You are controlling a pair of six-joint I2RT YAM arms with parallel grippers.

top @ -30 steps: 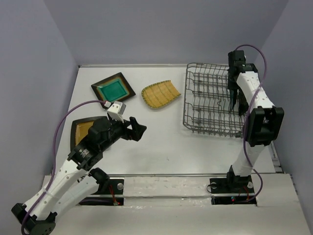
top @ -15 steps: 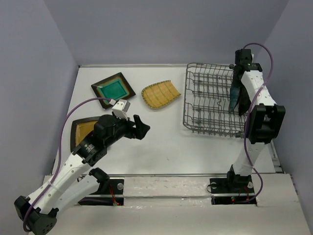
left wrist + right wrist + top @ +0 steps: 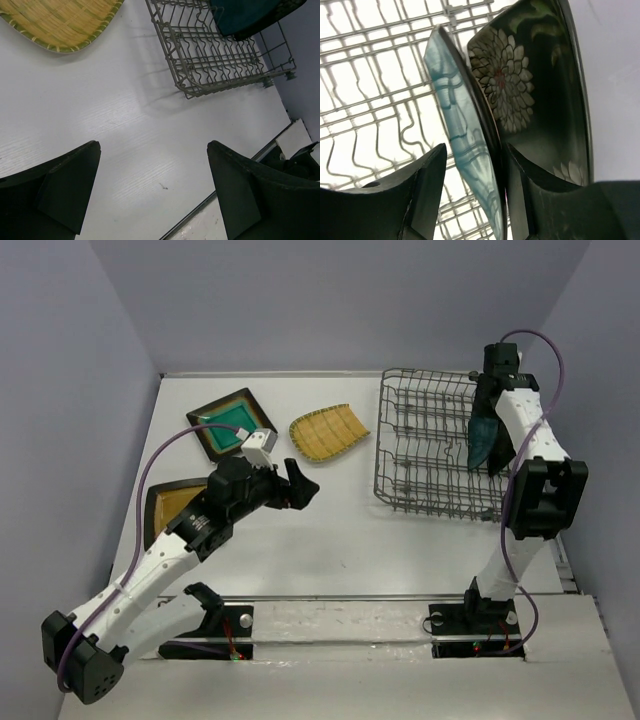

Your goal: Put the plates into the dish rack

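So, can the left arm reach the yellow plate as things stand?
Probably yes. The left pincer is open and hovers close to the yellow plate, with only table surface between. The right pincer, straddling the teal plate at the rack, is far aside.

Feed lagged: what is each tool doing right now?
Left tool: open, empty.
Right tool: straddles the plain teal squarish plate at the grey wire dish rack; grip cannot be told.
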